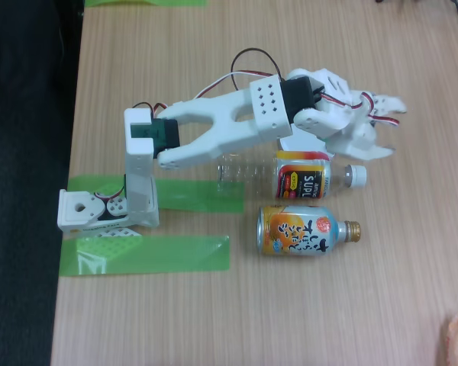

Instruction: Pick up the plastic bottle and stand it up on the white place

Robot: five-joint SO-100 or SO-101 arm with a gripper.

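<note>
Lying on its side on the tabletop (214, 320), the plastic bottle (298, 178) points its white cap toward the right of the fixed view; its clear body looks empty, and the red, yellow and black label reads "SUPLI". Just below it, nearly touching, an orange-and-silver can bottle (299, 230) with a gold neck also lies on its side, cap end to the right. Whether anything is inside the can cannot be told. A sliver of the white disc (290, 143) shows just above the plastic bottle, mostly hidden under the arm (229, 122). The end effector (385, 126) sits above and to the right of the bottle's cap, apart from it, holding nothing. Its white fingers look slightly spread, though the angle makes the gap hard to judge. Green tape strips (149, 254) lie by the arm's base.
</note>
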